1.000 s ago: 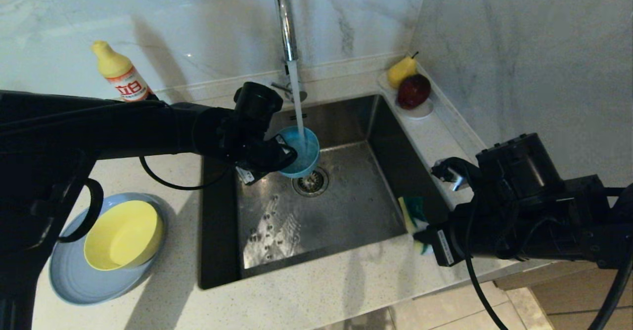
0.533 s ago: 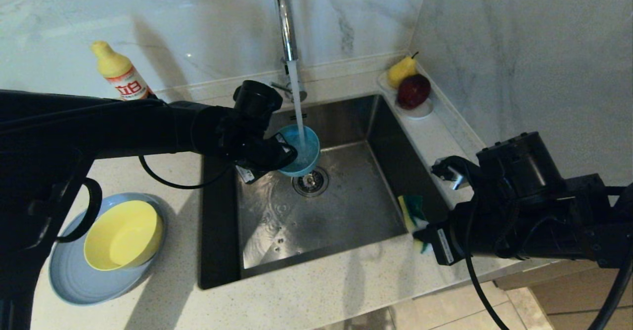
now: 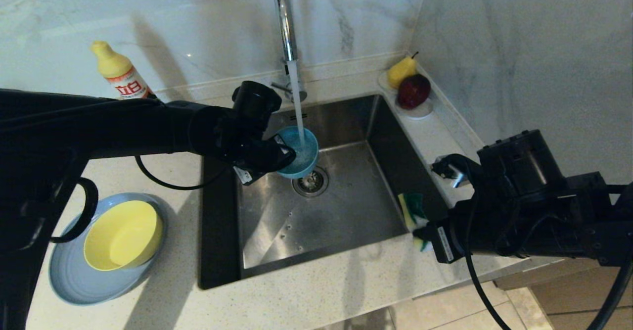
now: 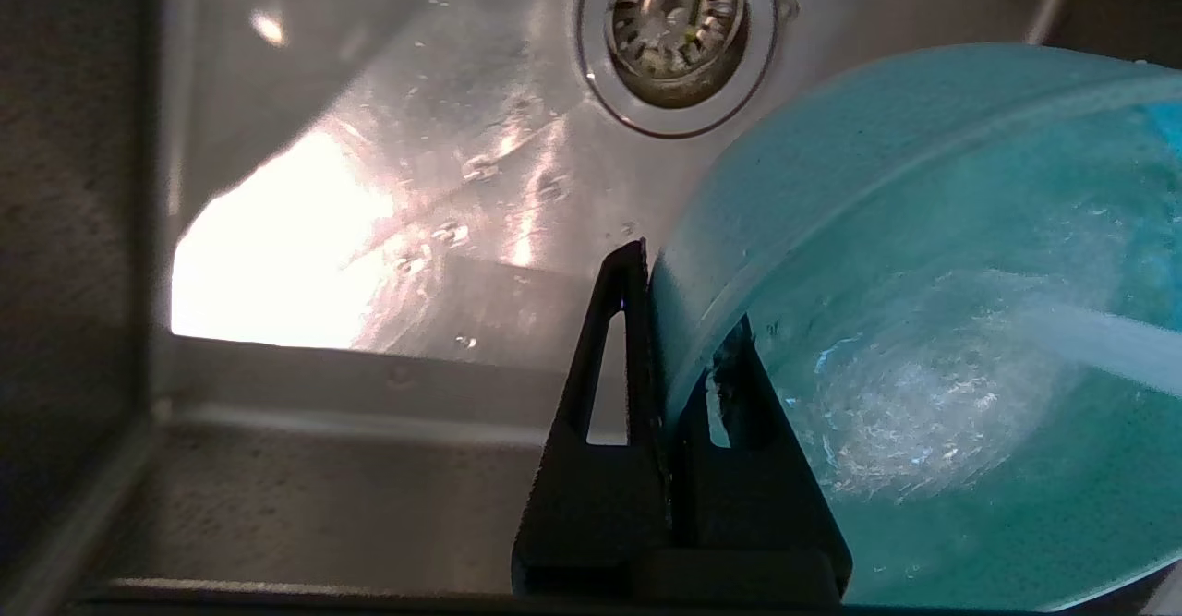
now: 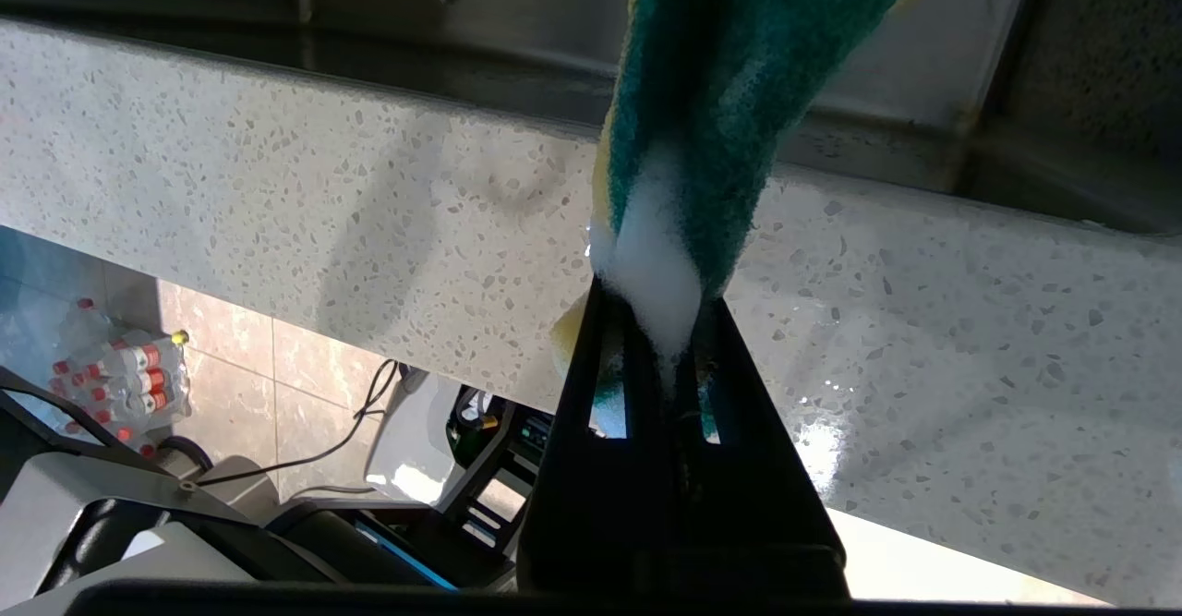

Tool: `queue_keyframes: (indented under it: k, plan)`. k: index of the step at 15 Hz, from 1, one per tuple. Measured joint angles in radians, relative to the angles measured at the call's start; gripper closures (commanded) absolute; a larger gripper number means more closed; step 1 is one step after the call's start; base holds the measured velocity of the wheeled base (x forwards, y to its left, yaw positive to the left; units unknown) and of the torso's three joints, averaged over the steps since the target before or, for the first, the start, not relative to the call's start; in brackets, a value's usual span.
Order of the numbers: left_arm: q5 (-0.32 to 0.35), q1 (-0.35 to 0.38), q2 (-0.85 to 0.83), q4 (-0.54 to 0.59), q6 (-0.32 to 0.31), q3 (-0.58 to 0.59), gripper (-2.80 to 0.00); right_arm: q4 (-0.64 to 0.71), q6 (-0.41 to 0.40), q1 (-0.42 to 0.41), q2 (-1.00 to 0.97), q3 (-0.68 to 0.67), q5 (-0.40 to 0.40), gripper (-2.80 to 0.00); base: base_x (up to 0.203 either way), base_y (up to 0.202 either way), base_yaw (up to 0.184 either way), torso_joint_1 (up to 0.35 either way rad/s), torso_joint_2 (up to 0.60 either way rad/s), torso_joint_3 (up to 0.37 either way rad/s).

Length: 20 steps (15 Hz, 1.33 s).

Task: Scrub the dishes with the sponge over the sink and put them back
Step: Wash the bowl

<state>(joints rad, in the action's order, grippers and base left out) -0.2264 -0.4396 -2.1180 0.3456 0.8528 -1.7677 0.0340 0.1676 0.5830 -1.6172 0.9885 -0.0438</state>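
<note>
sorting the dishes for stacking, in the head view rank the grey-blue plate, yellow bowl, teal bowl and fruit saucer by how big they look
1. grey-blue plate, clearly widest.
2. yellow bowl, sitting in the plate.
3. teal bowl and fruit saucer: they look alike; both are farther from the camera and partly hidden, the bowl by the left gripper, so I won't rank them.

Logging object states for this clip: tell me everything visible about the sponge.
The sponge is small and rectangular, yellow foam with a dark green scouring layer, squeezed flat where the right gripper is shut on it. White suds sit at the pinch. It is held in the air at the front right corner of the sink, above the countertop edge, touching only the gripper's fingers.
</note>
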Motion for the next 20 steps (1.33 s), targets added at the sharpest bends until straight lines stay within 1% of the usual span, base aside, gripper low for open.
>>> queue_keyframes:
  k: [2, 4, 5, 7, 8, 10, 12, 13, 14, 17, 18, 19, 20]
  plan:
    - [-0.002, 0.002, 0.032, 0.001, -0.008, 0.027, 0.0, -0.001, 0.001, 0.0, 0.004, -0.001, 0.0, 0.0, 0.0, 0.0, 0.0, 0.0, 0.0, 0.0]
    - [-0.009, 0.003, 0.087, 0.0, -0.041, 0.081, 0.0, 0.0, 0.002, -0.001, 0.008, -0.005, 0.0, 0.0, 0.0, 0.0, 0.0, 0.0, 0.0, 0.0]
    - [-0.028, 0.003, 0.121, -0.004, -0.065, 0.121, 0.0, 0.0, 0.002, -0.001, 0.011, -0.006, 0.0, 0.0, 0.0, 0.0, 0.0, 0.0, 0.0, 0.0]
    - [-0.1, 0.003, 0.188, -0.027, -0.128, 0.206, 0.0, 0.001, 0.002, -0.001, 0.017, -0.01, 0.0, 0.0, 0.0, 0.0, 0.0, 0.0, 0.0, 0.0]
    - [-0.135, 0.003, 0.223, -0.062, -0.148, 0.251, 0.0, 0.001, 0.002, -0.001, 0.019, -0.012, 0.0, 0.0, 0.0, 0.0, 0.0, 0.0, 0.0, 0.0]
    - [-0.155, 0.003, 0.286, -0.146, -0.17, 0.331, 0.0, 0.001, 0.003, -0.001, 0.021, -0.012, 0.0, 0.0, 0.0, 0.0, 0.0, 0.0, 0.0, 0.0]
    - [-0.165, 0.004, 0.344, -0.255, -0.231, 0.444, 0.0, 0.001, 0.003, 0.0, 0.021, -0.012, 0.001, 0.0, 0.0, 0.0, 0.0, 0.0, 0.0, 0.0]
    - [-0.173, 0.005, 0.368, -0.333, -0.271, 0.498, 0.0, 0.001, 0.003, 0.0, 0.021, -0.012, 0.001, 0.0, 0.0, 0.0, 0.0, 0.0, 0.0, 0.0]
    - [-0.184, 0.005, 0.389, -0.434, -0.32, 0.555, 0.0, 0.001, 0.003, 0.0, 0.02, -0.012, 0.001, 0.0, 0.0, 0.0, 0.0, 0.0, 0.0, 0.0]
    - [-0.215, 0.007, 0.432, -0.739, -0.496, 0.698, 0.0, 0.001, 0.004, 0.0, 0.017, -0.011, 0.001, 0.0, 0.0, 0.0, 0.0, 0.0, 0.0, 0.0]
    - [-0.217, 0.007, 0.443, -0.822, -0.542, 0.734, 0.0, 0.001, 0.003, 0.0, 0.016, -0.011, 0.001, 0.0, 0.0, 0.0, 0.0, 0.0, 0.0, 0.0]
    - [-0.217, 0.007, 0.452, -0.882, -0.565, 0.761, 0.0, 0.001, 0.003, 0.0, 0.014, -0.011, 0.001, 0.0, 0.0, 0.0, 0.0, 0.0, 0.0, 0.0]
    - [-0.214, 0.007, 0.457, -0.922, -0.571, 0.779, 0.0, 0.001, 0.003, 0.0, 0.013, -0.011, 0.0, 0.0, 0.0, 0.0, 0.0, 0.0, 0.0, 0.0]
